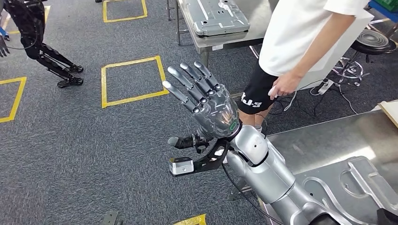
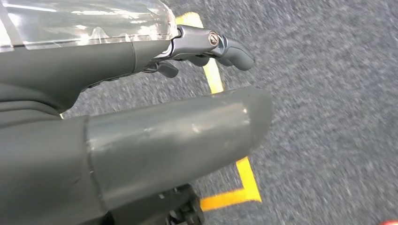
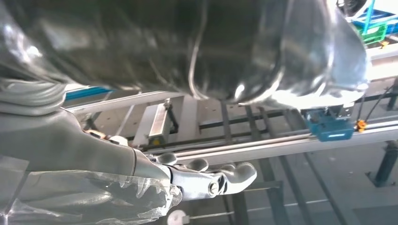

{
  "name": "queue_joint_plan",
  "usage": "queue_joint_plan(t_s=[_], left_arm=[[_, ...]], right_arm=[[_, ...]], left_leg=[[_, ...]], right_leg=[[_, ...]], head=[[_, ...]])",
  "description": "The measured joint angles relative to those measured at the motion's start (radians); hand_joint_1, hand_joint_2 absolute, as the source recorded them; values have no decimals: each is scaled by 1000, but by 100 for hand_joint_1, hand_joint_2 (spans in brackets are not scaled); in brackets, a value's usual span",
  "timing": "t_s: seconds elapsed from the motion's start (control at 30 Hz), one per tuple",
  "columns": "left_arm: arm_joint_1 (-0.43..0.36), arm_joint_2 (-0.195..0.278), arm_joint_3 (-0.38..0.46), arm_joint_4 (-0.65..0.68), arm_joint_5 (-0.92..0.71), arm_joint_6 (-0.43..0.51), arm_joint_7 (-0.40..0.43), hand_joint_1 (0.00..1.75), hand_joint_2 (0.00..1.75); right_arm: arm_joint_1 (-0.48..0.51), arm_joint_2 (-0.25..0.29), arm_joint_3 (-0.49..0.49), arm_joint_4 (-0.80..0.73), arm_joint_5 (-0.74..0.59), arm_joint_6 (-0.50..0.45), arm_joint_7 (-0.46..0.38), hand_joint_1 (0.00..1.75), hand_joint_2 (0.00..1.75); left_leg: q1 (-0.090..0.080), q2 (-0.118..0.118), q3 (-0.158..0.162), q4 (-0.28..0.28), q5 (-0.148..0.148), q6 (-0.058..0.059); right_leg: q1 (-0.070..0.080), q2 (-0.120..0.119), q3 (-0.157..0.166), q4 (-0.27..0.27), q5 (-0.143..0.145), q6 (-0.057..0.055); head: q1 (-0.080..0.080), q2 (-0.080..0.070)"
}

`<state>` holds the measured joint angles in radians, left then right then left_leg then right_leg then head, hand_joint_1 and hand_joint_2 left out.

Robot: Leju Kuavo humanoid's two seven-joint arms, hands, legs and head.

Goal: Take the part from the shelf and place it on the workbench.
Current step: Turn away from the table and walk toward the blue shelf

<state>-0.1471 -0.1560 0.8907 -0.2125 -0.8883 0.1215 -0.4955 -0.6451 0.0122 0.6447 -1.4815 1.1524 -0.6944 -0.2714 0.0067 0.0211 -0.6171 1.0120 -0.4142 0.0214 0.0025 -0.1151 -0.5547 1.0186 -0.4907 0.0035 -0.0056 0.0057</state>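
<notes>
While the left robot hand (image 1: 206, 101) hangs released over the carpet, fingers spread and nothing in it, the task's thing sits nearest: a grey pressed sheet-metal part with ribs and cut-outs (image 1: 356, 187), over the brushed steel worktop (image 1: 328, 136) at the robot's right side.

Right wrist view: right robot hand (image 3: 206, 180) is raised in open air, fingers spread. It grips nothing.

Handling, judged: stiff, fairly heavy, slick, with thin edges. Best taken at a folded rim, supported from below.

Room: the worktop's near edge falls straight to the floor. A person in a white shirt (image 1: 300, 42) stands just beside it, so little clearance there. Farther off are yellow tape squares (image 1: 133, 82) on open carpet, and a like panel on a far table (image 1: 216, 16).
</notes>
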Motion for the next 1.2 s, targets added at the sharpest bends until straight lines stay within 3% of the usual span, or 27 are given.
queue_joint_plan(t_s=[0.07,0.1,0.17,0.2,0.23,0.3,0.33,0.37,0.43,0.5,0.57,0.63,0.7,0.73,0.77,0.8,0.83,0.9,0.97,1.0,1.03,1.1,1.17,1.2], left_arm=[[2,2,0,0,0,9,-8,0,0],[1,2,0,0,2,14,-16,0,0],[0,3,0,0,7,21,-29,0,0],[1,3,1,0,9,21,-34,0,0],[1,3,1,0,9,16,-39,0,0],[0,1,1,0,5,-4,-46,0,0],[-1,-1,1,0,2,-13,-46,0,0],[-3,-4,0,0,-1,-21,-43,0,0],[-4,-10,-1,0,-9,-32,-34,0,0],[-3,-13,-3,0,-17,-38,-25,0,0],[-2,-15,-9,0,-27,-39,-22,0,0],[-8,-16,-16,0,-34,-42,-21,0,0],[-15,-16,-21,0,-37,-45,-19,0,0],[-15,-16,-23,0,-38,-47,-18,0,0],[-15,-16,-25,0,-38,-48,-17,0,0],[-14,-16,-26,0,-38,-48,-17,0,0],[-14,-15,-26,0,-38,-48,-16,0,0],[-17,-13,-28,0,-38,-48,-16,0,0],[-19,-12,-30,0,-38,-48,-16,0,0],[-19,-11,-32,0,-40,-48,-16,0,0],[-17,-11,-33,0,-41,-48,-14,0,0],[-17,-9,-35,0,-46,-47,-7,0,0],[-25,-6,-40,0,-51,-46,1,0,0],[-30,-4,-41,0,-53,-46,4,0,0]], right_arm=[[0,0,2,0,0,-1,1,0,0],[0,-1,3,1,0,-1,1,0,0],[2,-2,5,6,0,-1,1,0,0],[3,-2,6,9,0,0,2,0,0],[1,-2,7,11,0,0,2,0,0],[-7,-2,10,13,-3,3,4,0,0],[-14,-2,11,13,-5,6,5,0,0],[-19,-1,12,13,-6,10,6,0,0],[-26,-2,14,13,-7,16,7,0,0],[-29,-3,16,12,-8,18,9,0,0],[-29,-4,19,10,-14,15,13,0,0],[-21,-9,20,5,-21,8,16,0,0],[-7,-17,20,2,-22,3,16,0,0],[0,-20,20,2,-22,2,15,0,0],[5,-22,20,2,-22,1,15,0,0],[7,-24,20,1,-22,1,15,0,0],[8,-25,20,-1,-22,0,15,0,0],[8,-26,20,-5,-22,-1,15,0,0],[9,-27,20,-7,-22,-2,15,0,0],[9,-28,20,-8,-22,-3,15,0,0],[10,-28,20,-10,-22,-3,15,0,0],[15,-28,16,-19,-25,-4,10,0,0],[33,-28,5,-30,-32,-5,-7,0,0],[46,-29,-3,-33,-35,-5,-19,0,0]], left_leg=[[5,-18,4,-7,5,11],[6,-27,3,-8,6,14],[5,-49,1,-7,7,17],[5,-62,0,-6,7,17],[5,-74,-1,-4,7,17],[6,-101,-1,2,6,16],[6,-113,-2,5,6,13],[6,-125,-5,9,6,9],[9,-145,-13,10,9,-5],[13,-161,-19,5,15,-19],[11,-123,-31,27,0,-27],[7,-58,-76,123,-54,-31],[7,-33,-134,253,-113,-35],[8,-29,-148,288,-123,-36],[7,-27,-141,284,-114,-35],[7,-23,-114,239,-88,-33],[5,-10,-71,167,-58,-28],[-5,29,-3,44,-24,-12],[-14,44,13,8,-23,-1],[-15,34,12,5,-19,2],[-12,23,13,1,-16,7],[-5,3,17,-9,-8,17],[-2,-19,18,-13,-4,24],[-1,-33,18,-13,-3,26]], right_leg=[[-6,50,-24,62,-42,9],[-9,82,-52,124,-75,11],[-9,109,-121,259,-129,12],[-9,112,-144,296,-134,12],[-10,114,-149,298,-119,11],[-14,124,-104,193,-44,8],[-17,150,-71,122,-13,7],[-20,175,-46,64,8,7],[-20,205,-28,18,15,5],[-16,184,-27,13,20,-4],[-18,158,-20,2,27,-18],[-15,128,-17,-5,30,-29],[-9,96,-19,-3,28,-33],[-7,81,-20,-2,27,-34],[-5,67,-20,0,25,-35],[-4,55,-20,1,23,-34],[-2,43,-18,3,21,-33],[2,23,-16,4,16,-28],[5,6,-13,3,15,-21],[5,-3,-12,2,14,-17],[5,-7,-10,1,11,-11],[1,29,-18,30,-14,-2],[-4,88,-65,136,-73,5],[-6,104,-99,205,-103,7]], head=[[0,0],[1,0],[1,0],[1,0],[1,0],[1,0],[1,0],[1,0],[1,0],[1,0],[0,0],[0,0],[-1,0],[-1,0],[-1,0],[0,0],[0,0],[0,0],[0,0],[0,0],[0,0],[0,0],[1,0],[1,0]])
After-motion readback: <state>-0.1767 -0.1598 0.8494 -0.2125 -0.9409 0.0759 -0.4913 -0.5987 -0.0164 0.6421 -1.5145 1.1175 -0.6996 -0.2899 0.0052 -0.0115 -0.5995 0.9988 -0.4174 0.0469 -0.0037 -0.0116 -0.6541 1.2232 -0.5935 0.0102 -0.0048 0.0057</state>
